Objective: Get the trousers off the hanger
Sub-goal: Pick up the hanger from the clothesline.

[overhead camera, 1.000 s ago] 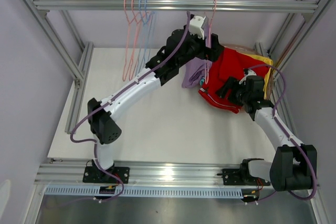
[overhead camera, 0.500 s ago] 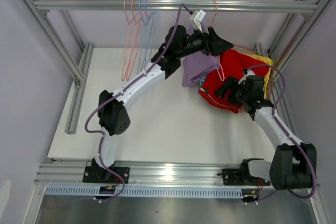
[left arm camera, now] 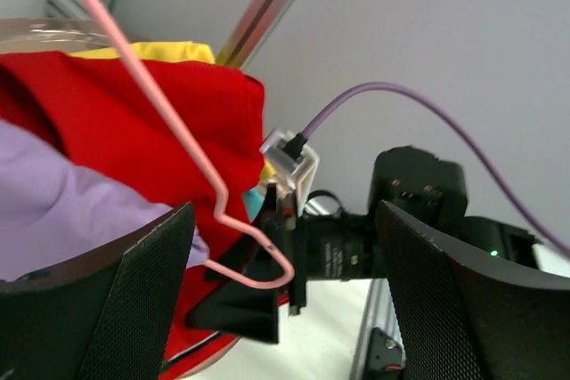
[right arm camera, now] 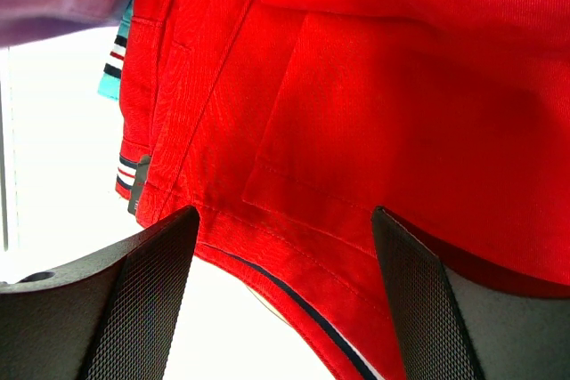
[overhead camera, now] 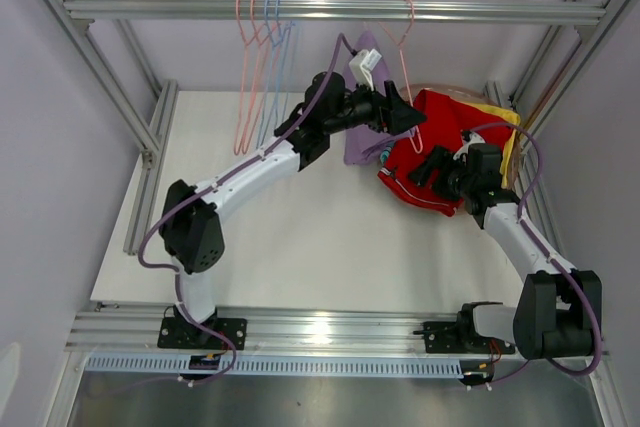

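While both arms reach to the far right, the white desk [overhead camera: 300, 237] lies inside an aluminium frame with pale walls on three sides. One rail [overhead camera: 330, 10] crosses the far side overhead.

Hangers: five counted. Four bare ones [overhead camera: 262, 67], pink and blue, hang in a cluster at the far left of the rail. One pink hanger [left arm camera: 178, 131] hangs alone further right, its wire partly bare where the left wrist view shows it.

Trousers: four colours seen, lavender on the lone pink hanger, the others in one heap at the far right corner of the desk. The red pair [overhead camera: 445, 122] lies on top, yellow [overhead camera: 510, 137] shows at the right edge, lavender [overhead camera: 358, 142] hangs at the left, and a teal sliver [overhead camera: 385, 155] sits between lavender and red. A translucent tub rim [left arm camera: 36, 31] shows behind the heap.

Left end effector [left arm camera: 285, 220]: fingers wide apart, gripping nothing, close by the lone hanger and the lavender pair.

Right end effector [right arm camera: 285, 211]: fingers wide apart just over the red pair, gripping nothing.
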You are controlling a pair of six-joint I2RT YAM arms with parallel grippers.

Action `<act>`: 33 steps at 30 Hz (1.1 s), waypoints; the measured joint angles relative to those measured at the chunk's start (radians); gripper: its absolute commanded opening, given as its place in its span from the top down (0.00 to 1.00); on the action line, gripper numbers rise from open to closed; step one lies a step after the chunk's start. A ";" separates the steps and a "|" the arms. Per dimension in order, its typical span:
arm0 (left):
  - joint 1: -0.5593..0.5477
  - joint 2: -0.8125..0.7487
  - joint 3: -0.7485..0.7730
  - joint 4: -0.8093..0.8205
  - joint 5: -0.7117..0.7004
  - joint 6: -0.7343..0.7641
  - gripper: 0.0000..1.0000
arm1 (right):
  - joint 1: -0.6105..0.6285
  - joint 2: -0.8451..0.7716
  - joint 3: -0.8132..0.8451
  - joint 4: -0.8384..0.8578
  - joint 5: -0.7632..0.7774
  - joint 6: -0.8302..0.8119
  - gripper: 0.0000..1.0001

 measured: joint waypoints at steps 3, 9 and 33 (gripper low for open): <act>0.000 -0.050 -0.069 -0.010 -0.024 0.032 0.13 | 0.001 0.002 0.000 0.000 0.000 0.000 0.18; 0.000 -0.086 -0.080 -0.017 -0.063 0.082 0.12 | 0.002 0.004 0.000 0.001 0.000 0.000 0.18; 0.047 0.237 0.316 -0.127 -0.042 0.073 0.17 | 0.027 0.024 -0.005 0.029 0.000 0.008 0.18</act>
